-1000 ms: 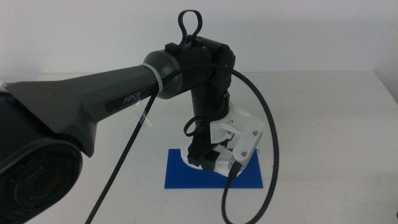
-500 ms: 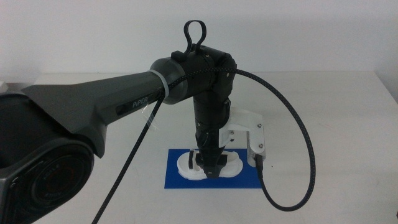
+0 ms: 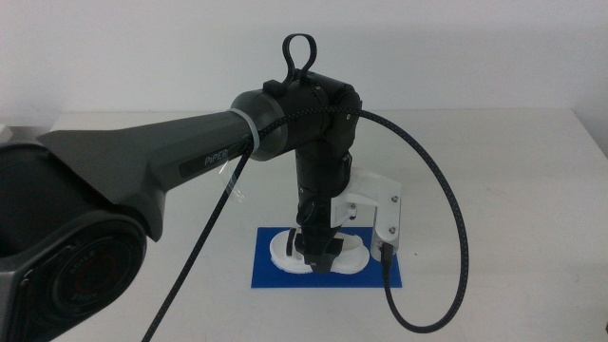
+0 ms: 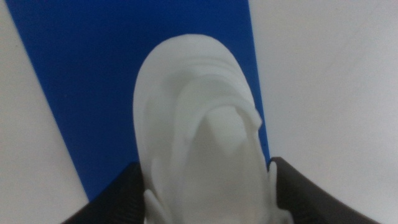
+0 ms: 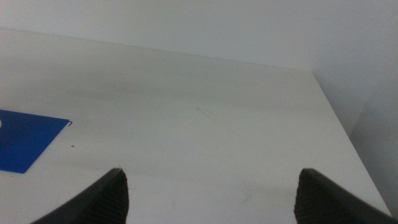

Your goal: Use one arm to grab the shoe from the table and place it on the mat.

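Sandal [image 3: 318,255] lies on the blue mat [image 3: 271,271], white sole spread to both sides of the left gripper [image 3: 318,258], which reaches straight down onto its middle. Left arm [image 3: 171,161] enters from the left side of the middle view, with black cable [image 3: 446,218] looping off to its right. Left wrist view: white sandal [image 4: 202,143] fills the space between the two dark jaws, each jaw pressed against a side of it, mat [image 4: 93,93] beneath. White table [image 3: 513,190] surrounds the mat.

Right gripper [image 5: 211,193] waits over bare table [image 5: 205,124], jaws spread wide, nothing between them; a corner of the mat [image 5: 25,140] shows at the edge of its view.
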